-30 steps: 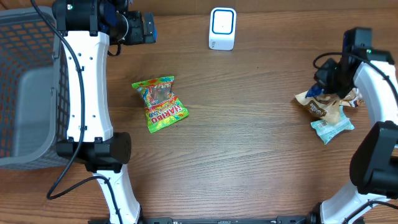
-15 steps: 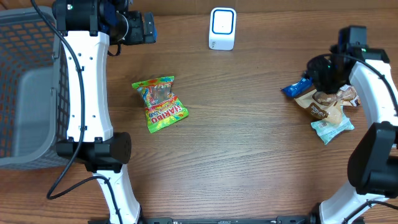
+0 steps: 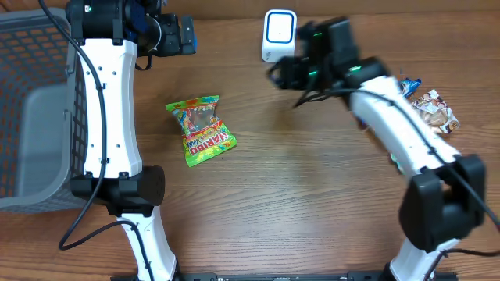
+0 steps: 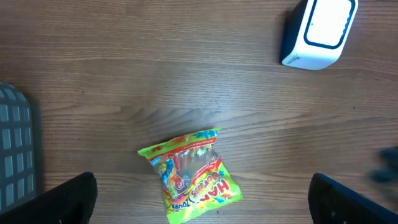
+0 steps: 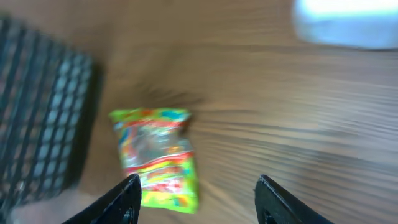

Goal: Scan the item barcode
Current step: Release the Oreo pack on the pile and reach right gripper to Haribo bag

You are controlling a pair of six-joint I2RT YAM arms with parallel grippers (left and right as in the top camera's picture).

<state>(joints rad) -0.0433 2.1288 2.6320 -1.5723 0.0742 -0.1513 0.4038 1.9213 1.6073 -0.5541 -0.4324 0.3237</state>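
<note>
Item: Haribo bag [image 3: 201, 129], which we took to be the thing to scan.
Location: it lay flat on the worktop [image 3: 312, 203], left of the middle. It sat between the basket [image 3: 31, 117] at the left edge and the scanner [image 3: 280, 35] at the far edge, well apart from both.
Handling: we judged it light, soft and crinkly, with slippery film and loose contents that would shift. It did not look fragile.
Where to hold: we judged a sealed end or side seam best, since a pinch there would leave the printed faces bare. We could not tell which face carried the barcode.
Right gripper [image 5: 199, 186]: its jaws stood apart with nothing between them. It hung over the worktop just beside the scanner, and its own view of the bag was blurred.
Left gripper [image 3: 184, 35]: its jaws were spread wide and empty, above the far edge toward the left corner.
Other stock: snack packets [image 3: 433, 109] lay near the right edge, touched by neither gripper.
</note>
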